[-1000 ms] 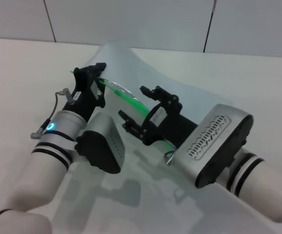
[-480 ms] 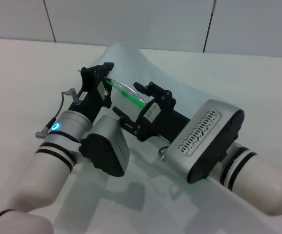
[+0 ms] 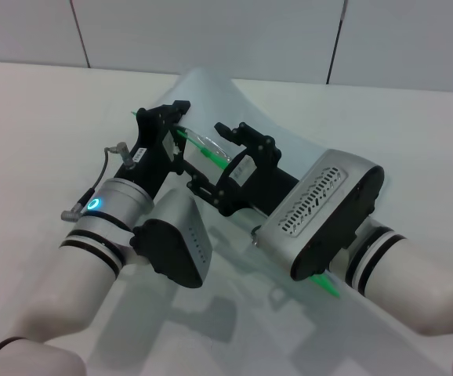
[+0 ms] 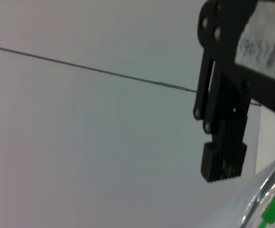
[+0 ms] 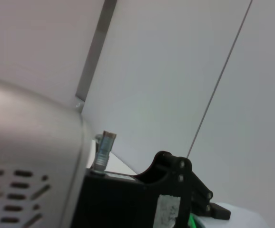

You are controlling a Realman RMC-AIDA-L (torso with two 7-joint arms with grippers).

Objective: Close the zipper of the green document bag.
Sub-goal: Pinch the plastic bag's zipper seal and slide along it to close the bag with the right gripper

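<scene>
Both grippers are working the green document bag (image 3: 289,149), lifted off the table (image 3: 30,117): left gripper (image 3: 172,125) pinching the zipper (image 3: 203,149) end, right gripper (image 3: 215,160) straddling it, grip unclear.

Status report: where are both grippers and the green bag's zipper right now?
Left gripper at the zipper's far end. Right gripper straddling the zipper mid-run. Green document bag lifted off the table. Nothing in the way.

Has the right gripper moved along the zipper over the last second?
Yes. The right gripper has slid up the zipper toward the wall seam and the left gripper.
</scene>
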